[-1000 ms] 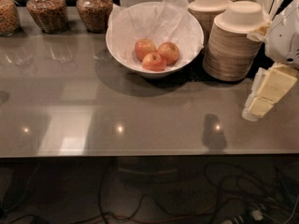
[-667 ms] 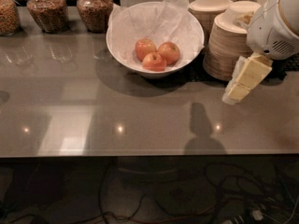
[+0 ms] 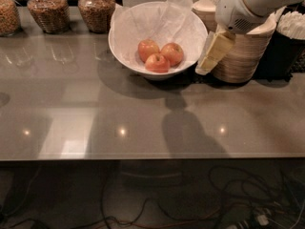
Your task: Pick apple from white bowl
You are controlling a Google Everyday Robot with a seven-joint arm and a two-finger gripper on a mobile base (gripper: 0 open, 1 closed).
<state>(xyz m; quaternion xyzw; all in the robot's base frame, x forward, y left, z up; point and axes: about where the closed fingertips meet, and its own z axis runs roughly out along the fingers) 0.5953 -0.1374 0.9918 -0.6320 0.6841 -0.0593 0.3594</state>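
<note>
The white bowl (image 3: pixel 116 46), wide and lined with crinkled white paper, stands at the back middle of the grey counter. Three small red-orange apples lie close together in it: one at the back left (image 3: pixel 148 48), one at the back right (image 3: pixel 172 53) and one in front (image 3: pixel 157 63). My gripper (image 3: pixel 213 54), cream-coloured under a white wrist, hangs tilted just right of the bowl's right rim, above the counter and in front of the beige bowl stack. It holds nothing that I can see.
Stacked beige disposable bowls (image 3: pixel 244 61) stand right of the white bowl, with a dark container of white items (image 3: pixel 291 27) beyond. Three glass jars of grain (image 3: pixel 45 11) line the back left. The counter's front edge (image 3: pixel 143 157) has cables below it.
My gripper has moved left from the counter's right edge to just beside the white bowl's right rim. The apples and the bowl have not moved.
</note>
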